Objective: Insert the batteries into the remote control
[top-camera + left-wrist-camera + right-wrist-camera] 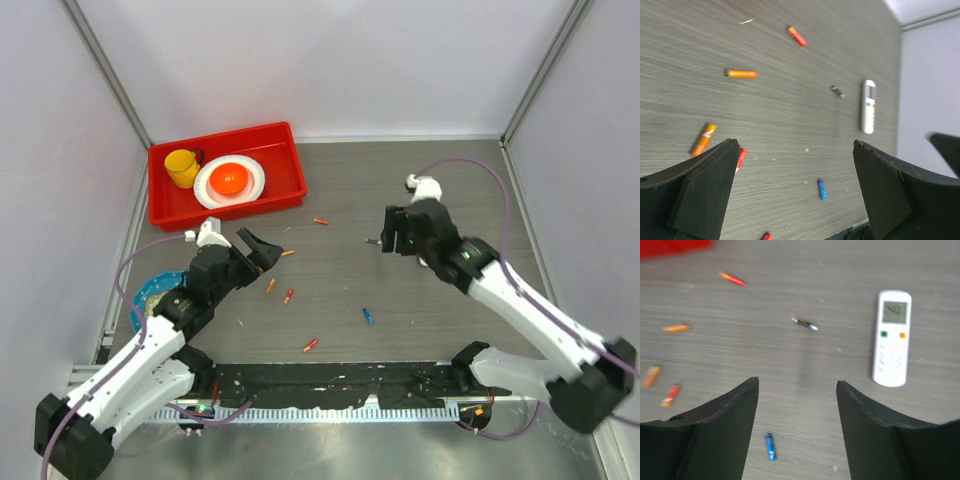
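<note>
Grey tabletop point(340, 180), walls close on three sides. A red tray point(290, 160) sits in the 10 o'clock corner, near the back wall.

Left claw point(262, 250): spread wide and empty, hanging over the left half. Loose batteries point(270, 286) lie scattered from there to the centre, well apart from one another. A blue battery point(367, 316) lies alone toward 6 o'clock with bare room all round.

Right claw point(388, 232): jaws apart, nothing between them, above the tabletop at 2 o'clock of centre.

The remote control point(892, 337) lies flat, display up, at 2 o'clock from the right claw in its own camera, with open surface on every side. A dark battery point(805, 323) lies at the remote's 9 o'clock, near but not touching.
</note>
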